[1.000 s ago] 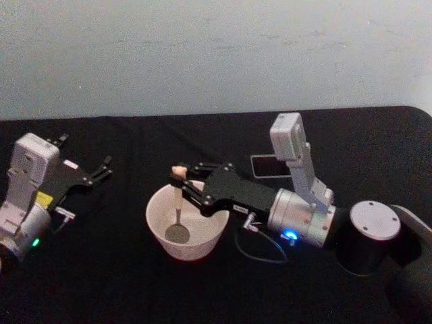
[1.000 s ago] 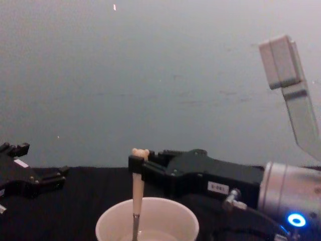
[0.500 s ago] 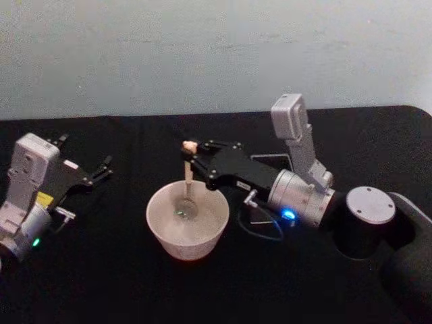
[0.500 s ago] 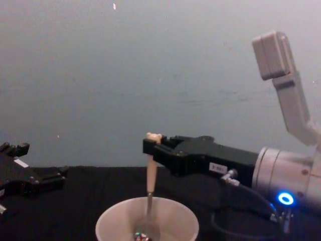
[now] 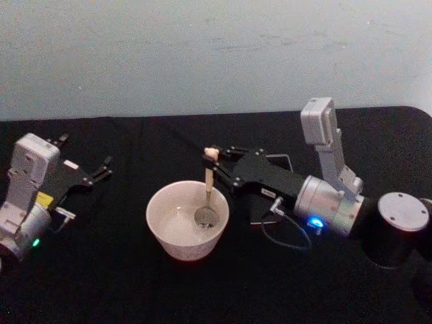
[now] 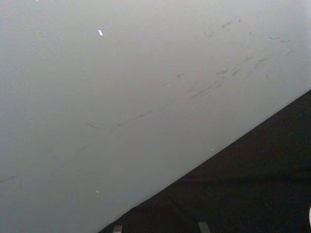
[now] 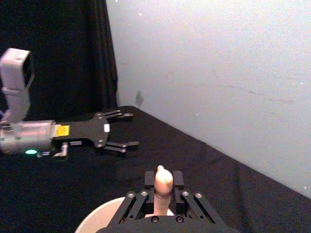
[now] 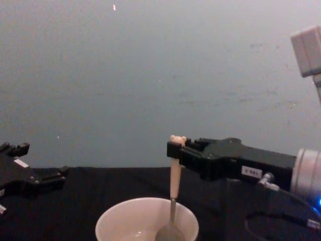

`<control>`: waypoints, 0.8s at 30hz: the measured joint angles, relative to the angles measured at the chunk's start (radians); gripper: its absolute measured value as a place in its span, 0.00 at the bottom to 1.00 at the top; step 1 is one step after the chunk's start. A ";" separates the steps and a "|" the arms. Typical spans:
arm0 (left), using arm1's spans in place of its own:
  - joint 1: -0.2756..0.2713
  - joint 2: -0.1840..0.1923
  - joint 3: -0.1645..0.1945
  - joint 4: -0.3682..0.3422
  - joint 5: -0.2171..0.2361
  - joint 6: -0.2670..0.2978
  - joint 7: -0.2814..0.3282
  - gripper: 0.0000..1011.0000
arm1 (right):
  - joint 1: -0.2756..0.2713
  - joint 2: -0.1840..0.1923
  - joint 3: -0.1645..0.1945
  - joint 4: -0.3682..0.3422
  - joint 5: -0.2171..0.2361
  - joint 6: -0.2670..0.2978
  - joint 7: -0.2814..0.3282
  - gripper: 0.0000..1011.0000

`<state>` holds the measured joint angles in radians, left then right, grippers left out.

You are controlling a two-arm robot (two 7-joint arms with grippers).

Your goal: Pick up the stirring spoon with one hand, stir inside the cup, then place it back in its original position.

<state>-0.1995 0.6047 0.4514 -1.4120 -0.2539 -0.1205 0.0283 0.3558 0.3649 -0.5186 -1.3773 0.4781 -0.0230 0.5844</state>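
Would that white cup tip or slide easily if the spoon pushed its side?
Probably hard to tip: the cup is wide and low. Its thin rim suggests it is light, so it might slide on the table if the stirring spoon in the right gripper presses its wall.

Cup (image 5: 165,236): smooth cream-white with a soft sheen, ceramic or plastic, hard to tell which. In it, the spoon (image 5: 208,183): matt cream-beige handle that looks plastic, thin metal neck, polished steel bowl catching the light. Above the cup's rim, the right gripper (image 5: 213,160): matt black, a hard-plastic look, small bolt heads showing. Right of the cup, its wrist (image 5: 329,202) is satin silver metal, with a glossy black cable (image 5: 287,237). Left of the cup, the left gripper (image 5: 86,154) has the same matt black. Under the cup is black cloth (image 5: 108,283), matt and soft. Behind the cup is the wall (image 5: 202,54): pale, matt, scuffed.
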 joint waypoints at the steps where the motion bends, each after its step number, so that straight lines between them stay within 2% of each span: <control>1: 0.000 0.000 0.000 0.000 0.000 0.000 0.000 0.99 | -0.006 0.006 0.000 -0.008 0.003 0.002 0.003 0.21; 8: 0.000 0.000 0.000 0.000 0.000 0.000 0.000 0.99 | -0.043 0.044 -0.008 -0.067 0.026 0.017 0.029 0.21; 13: 0.000 0.000 0.000 0.000 0.000 0.000 0.000 0.99 | -0.050 0.051 -0.026 -0.087 0.035 0.022 0.040 0.21; 17: 0.000 0.000 0.000 0.000 0.000 0.000 0.000 0.99 | -0.044 0.044 -0.039 -0.085 0.035 0.022 0.038 0.21; 24: 0.000 0.000 0.000 0.000 0.000 0.000 0.000 0.99 | -0.008 0.005 -0.060 -0.043 0.023 0.014 0.025 0.21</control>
<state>-0.1995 0.6047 0.4514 -1.4120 -0.2539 -0.1205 0.0283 0.3477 0.3700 -0.5787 -1.4203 0.5009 -0.0087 0.6090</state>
